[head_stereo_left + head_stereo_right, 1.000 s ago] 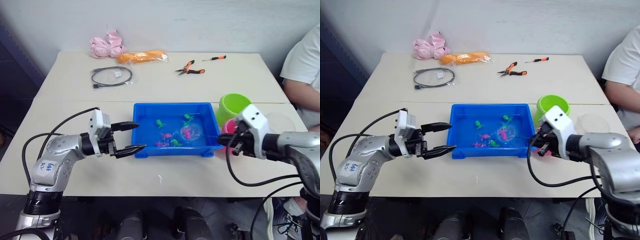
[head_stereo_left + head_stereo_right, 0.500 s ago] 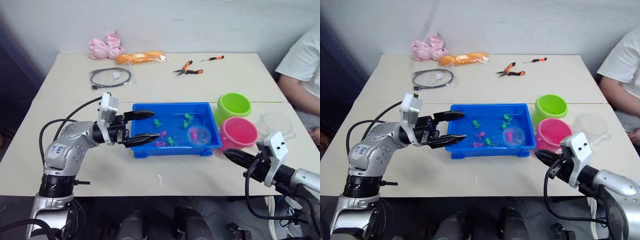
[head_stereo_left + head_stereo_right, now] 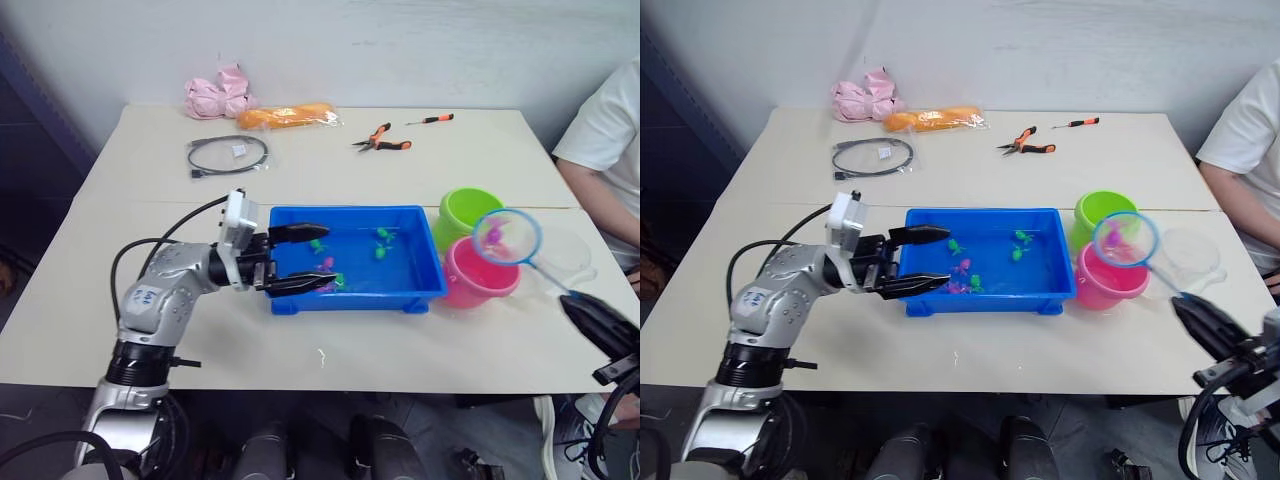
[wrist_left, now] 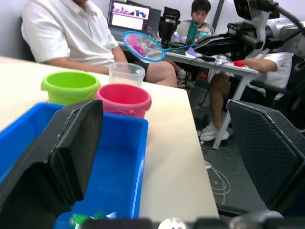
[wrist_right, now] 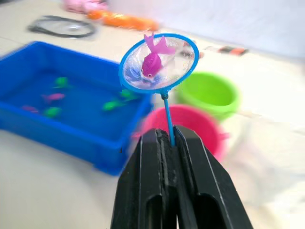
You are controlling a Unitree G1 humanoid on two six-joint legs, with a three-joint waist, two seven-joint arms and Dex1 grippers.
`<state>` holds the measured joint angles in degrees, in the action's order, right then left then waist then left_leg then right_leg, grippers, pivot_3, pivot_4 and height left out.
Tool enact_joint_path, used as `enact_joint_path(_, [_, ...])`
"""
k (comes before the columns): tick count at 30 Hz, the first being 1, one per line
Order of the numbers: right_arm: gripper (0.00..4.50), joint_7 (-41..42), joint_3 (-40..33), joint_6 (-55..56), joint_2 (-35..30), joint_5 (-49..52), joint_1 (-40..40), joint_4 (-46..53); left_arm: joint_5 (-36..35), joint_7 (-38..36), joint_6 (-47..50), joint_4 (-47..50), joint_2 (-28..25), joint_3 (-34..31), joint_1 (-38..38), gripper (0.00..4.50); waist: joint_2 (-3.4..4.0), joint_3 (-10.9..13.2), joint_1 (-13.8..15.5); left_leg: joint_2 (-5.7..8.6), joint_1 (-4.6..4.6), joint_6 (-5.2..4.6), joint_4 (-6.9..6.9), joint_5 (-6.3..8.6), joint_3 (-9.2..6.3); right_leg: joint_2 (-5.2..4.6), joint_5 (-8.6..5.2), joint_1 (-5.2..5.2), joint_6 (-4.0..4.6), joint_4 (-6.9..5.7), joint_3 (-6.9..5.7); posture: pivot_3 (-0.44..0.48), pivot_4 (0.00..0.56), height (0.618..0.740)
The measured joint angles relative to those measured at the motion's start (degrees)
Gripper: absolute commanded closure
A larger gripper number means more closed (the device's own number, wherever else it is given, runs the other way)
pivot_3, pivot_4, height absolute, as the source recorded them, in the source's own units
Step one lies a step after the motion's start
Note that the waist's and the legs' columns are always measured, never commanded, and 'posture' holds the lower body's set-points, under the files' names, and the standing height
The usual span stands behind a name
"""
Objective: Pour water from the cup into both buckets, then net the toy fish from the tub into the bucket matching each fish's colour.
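Now R gripper [image 5: 169, 143] jaws clamped on net [image 5: 158, 62] handle — pink fish [image 5: 153, 61] inside, L gripper [image 3: 312, 256] jaws wide, empty.

buckets 2: one green [image 3: 467, 212], one pink [image 3: 480, 272] | net [image 3: 507, 236] 1, one pink fish [image 5: 152, 64] in it | tub [image 3: 352, 291] 1 | cup [image 3: 563, 251] 1

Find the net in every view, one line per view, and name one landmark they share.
Left eye view: net raised over the pink bucket, held by the right gripper.
Right eye view: net over the same bucket.
Left wrist view: net in the air beyond both buckets.
Right wrist view: net with a pink fish inside.
Shared landmark: the pink bucket.
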<state>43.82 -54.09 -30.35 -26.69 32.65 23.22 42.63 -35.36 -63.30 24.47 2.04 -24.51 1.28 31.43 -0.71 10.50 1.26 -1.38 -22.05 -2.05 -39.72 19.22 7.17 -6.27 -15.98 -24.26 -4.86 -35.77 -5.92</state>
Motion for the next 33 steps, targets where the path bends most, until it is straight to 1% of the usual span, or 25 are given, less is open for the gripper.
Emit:
enact_joint_path(3, [4.50, -1.58, 3.18, 7.93, 0.23, -7.40, 1.03, -4.71, 0.55, -0.18, -0.28, -0.97, 0.86, 0.74, 0.99, 0.06, 0.00, 0.00, -0.07, -0.01, 0.00, 0.01, 0.00, 0.00, 0.01, 0.02, 0.00, -0.01, 0.00, -0.01, 0.00, 0.000, 0.150, 0.740])
enact_joint_path(6, [4.50, -3.92, 8.48, 14.67, 0.21, -14.27, 0.60, -9.08, 1.24, -0.73, -0.84, -1.08, 1.06, 1.59, 1.85, 0.06, 0.04, -0.02, -0.16, -0.01, 0.01, 0.01, 0.00, -0.02, 0.02, 0.01, 0.00, -0.01, 0.00, -0.03, 0.00, 0.000, 0.150, 0.740])
enact_joint_path(10, [4.50, -8.85, 12.83, 19.45, -0.10, -20.49, -2.81, -14.35, 2.04, -1.00, -1.14, -2.65, 1.26, 2.13, 1.99, 0.06, 0.08, -0.05, -0.25, 0.00, 0.02, 0.00, -0.01, -0.05, 0.02, -0.01, 0.00, -0.01, 0.00, -0.06, 0.00, 0.000, 0.150, 0.740])
enact_joint_path(14, [4.50, -11.14, 14.48, 20.62, -0.25, -22.92, -4.43, -16.09, 2.17, -1.01, -1.27, -2.64, 1.37, 2.15, 1.98, 0.06, 0.10, -0.05, -0.02, -0.02, 0.01, 0.03, -0.01, -0.07, -0.02, -0.01, -0.02, -0.01, 0.03, -0.06, -0.02, 0.000, 0.150, 0.740])
enact_joint_path(16, [4.50, -14.26, 18.50, 24.98, -3.35, -30.38, -5.85, -18.83, 3.95, 0.05, -2.08, -2.64, 1.35, 2.29, 1.95, 0.06, 0.11, -0.06, -0.11, 0.05, 0.01, -0.03, -0.05, -0.10, 0.00, -0.09, -0.01, 0.00, 0.02, -0.08, -0.01, 0.000, 0.150, 0.740])
enact_joint_path(18, [4.50, -16.26, 20.21, 29.40, -5.86, -35.93, -5.66, -20.63, 4.26, 0.27, -2.20, -2.63, 1.35, 2.29, 1.91, 0.06, 0.12, -0.07, -0.04, 0.05, 0.00, -0.03, -0.04, -0.10, -0.02, -0.09, -0.01, 0.00, 0.02, -0.08, -0.02, 0.000, 0.150, 0.740])
enact_joint_path(23, [4.50, -19.51, 21.65, 37.59, -8.57, -43.59, -4.12, -22.93, 4.58, 0.60, -2.57, -2.58, 1.35, 2.29, 1.59, 0.06, 0.12, -0.06, -0.04, 0.04, -0.01, 0.00, -0.03, -0.12, -0.02, -0.08, -0.01, -0.01, 0.02, -0.07, -0.03, 0.000, 0.150, 0.740])
enact_joint_path(26, [4.50, -23.07, 22.33, 42.23, -10.69, -50.97, -1.87, -24.65, 5.37, 0.71, -3.49, -2.58, 1.32, 2.28, 1.60, 0.06, 0.12, -0.07, -0.03, 0.05, -0.01, 0.00, -0.03, -0.13, -0.02, -0.08, -0.01, -0.01, 0.01, -0.07, -0.02, 0.000, 0.150, 0.740])
enact_joint_path(28, [4.50, -25.21, 22.32, 43.94, -10.87, -54.09, -1.19, -25.14, 5.60, 0.89, -3.74, -2.58, 1.30, 2.26, 1.60, 0.06, 0.12, -0.07, -0.09, 0.04, 0.00, 0.02, -0.03, -0.14, -0.02, -0.08, -0.02, -0.01, 0.02, -0.07, -0.02, 0.000, 0.150, 0.740])
enact_joint_path(31, [4.50, -27.55, 22.29, 45.98, -10.90, -55.91, -1.03, -25.35, 5.84, 1.04, -4.01, -2.58, 1.13, 2.20, 1.57, 0.06, 0.12, -0.07, -0.12, 0.00, 0.00, 0.05, -0.03, -0.16, -0.02, -0.06, -0.02, -0.01, 0.02, -0.07, -0.02, 0.000, 0.150, 0.740])
enact_joint_path(33, [4.50, -28.23, 22.06, 46.78, -10.88, -54.71, -1.55, -25.55, 6.25, 1.04, -4.53, -2.59, 0.73, 2.00, 1.52, 0.06, 0.12, -0.07, -0.33, -0.02, 0.00, 0.06, -0.03, -0.16, -0.02, -0.05, -0.02, -0.01, 0.02, -0.07, -0.01, 0.000, 0.150, 0.740])
